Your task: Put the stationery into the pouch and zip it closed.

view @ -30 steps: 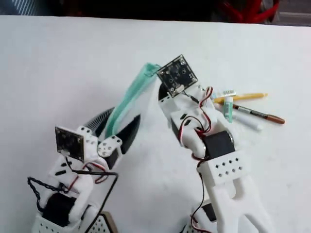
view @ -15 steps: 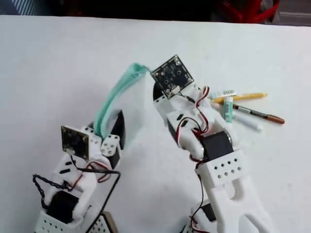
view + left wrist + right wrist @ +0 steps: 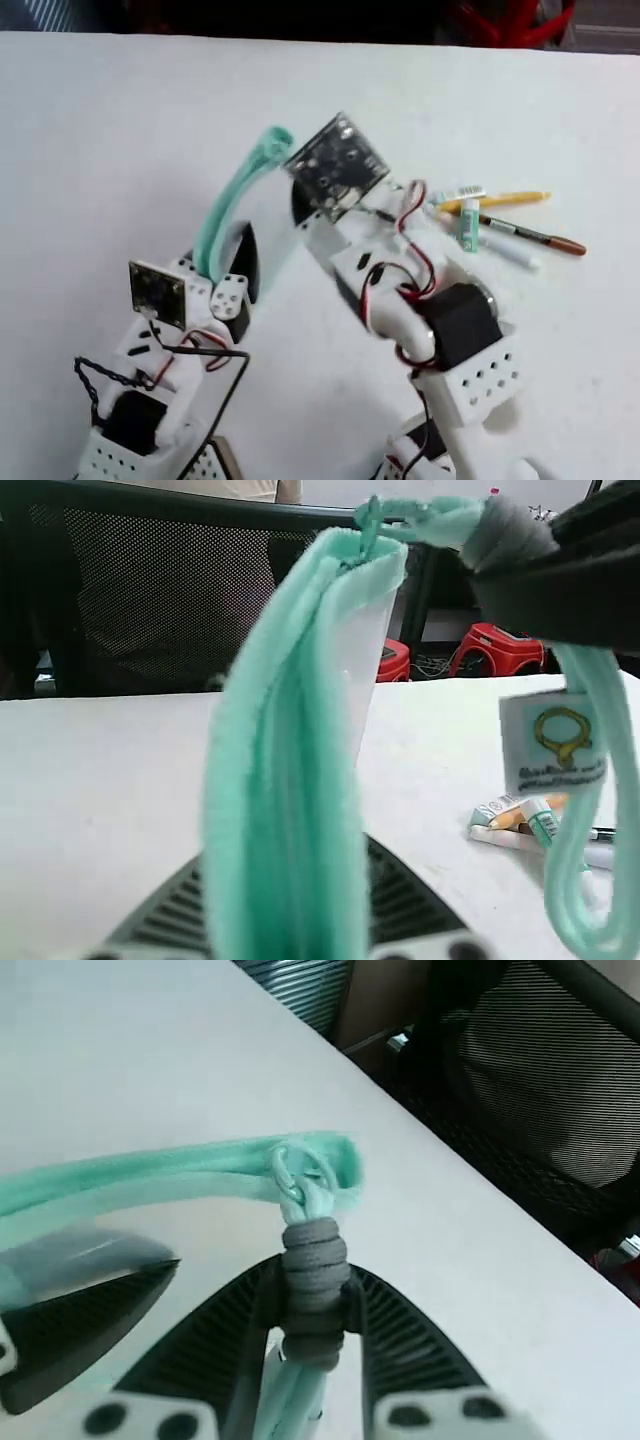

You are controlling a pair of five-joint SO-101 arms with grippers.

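Pouch (image 3: 232, 200), mint green, stood on edge in the high view. It rose at a slant off the white table (image 3: 100, 120) from the left gripper (image 3: 228, 265), which was clamped on its lower end. Its top end sat just beside the right arm (image 3: 440, 320). The stationery (image 3: 505, 225) lay on the table on that arm's far side, well apart from the pouch.

From the left wrist, the pouch's fuzzy edge ran up from between the left gripper's jaws. At its top the right gripper (image 3: 520, 555) pinched the grey zip pull (image 3: 500, 530). A white label (image 3: 552, 742) hung nearby beside a green loop (image 3: 575, 880), with the stationery on the table beyond.

From the right wrist, the right gripper was closed tight on the knotted zip pull, which was tied to a ring (image 3: 293, 1175) at the pouch's end, above the table.
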